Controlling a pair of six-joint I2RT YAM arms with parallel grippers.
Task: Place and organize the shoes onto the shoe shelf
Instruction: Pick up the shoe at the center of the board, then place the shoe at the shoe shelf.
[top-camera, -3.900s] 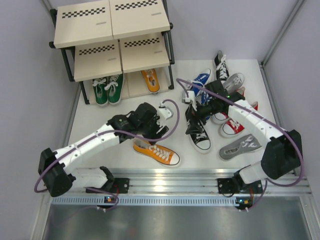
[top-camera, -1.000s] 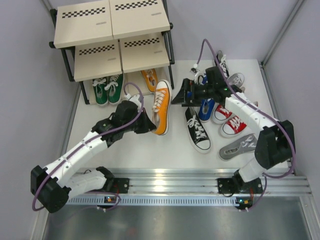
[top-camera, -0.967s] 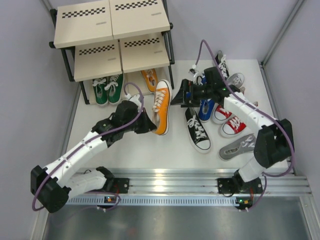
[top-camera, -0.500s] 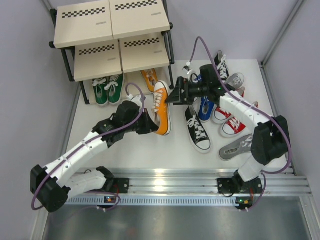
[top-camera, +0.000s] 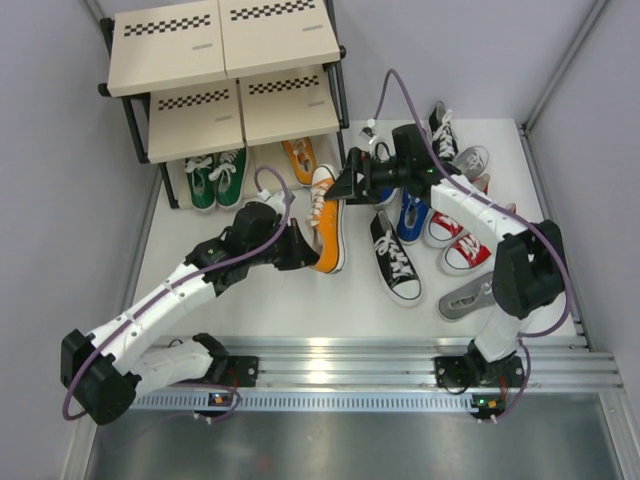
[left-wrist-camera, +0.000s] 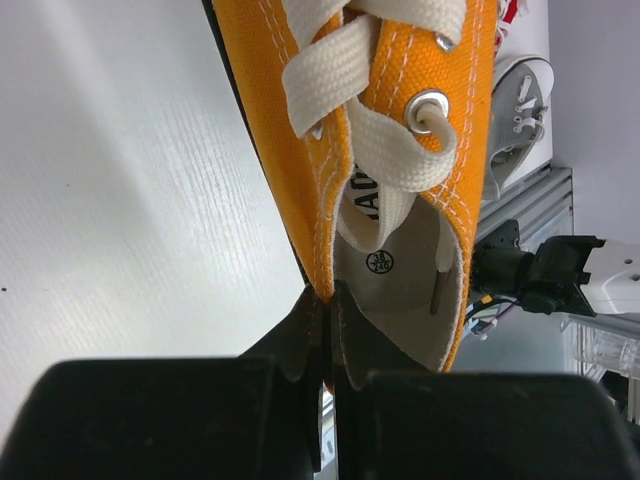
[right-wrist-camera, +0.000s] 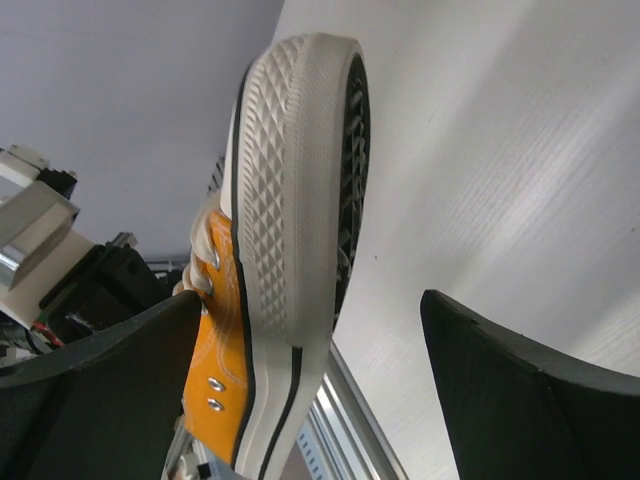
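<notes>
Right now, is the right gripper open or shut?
Open: the right gripper stands spread wide, one finger each side of the orange shoe.

Bench (top-camera: 250, 310): white and flat, with my two bases at its near edge.
Shoe shelf (top-camera: 230, 60): far left, beige boards with checkered strips.
Bottom tier: green pair (top-camera: 215, 178) on the left, one orange shoe (top-camera: 298, 158) to its right.
Bench, middle: black shoe (top-camera: 395, 257).
Bench, right: blue shoe (top-camera: 411, 215) just beside the black one, then the red pair (top-camera: 468, 252), with a grey shoe (top-camera: 470, 297) nearest me.
Bench, far right: second black shoe (top-camera: 441, 122) and second grey shoe (top-camera: 472, 158).
</notes>
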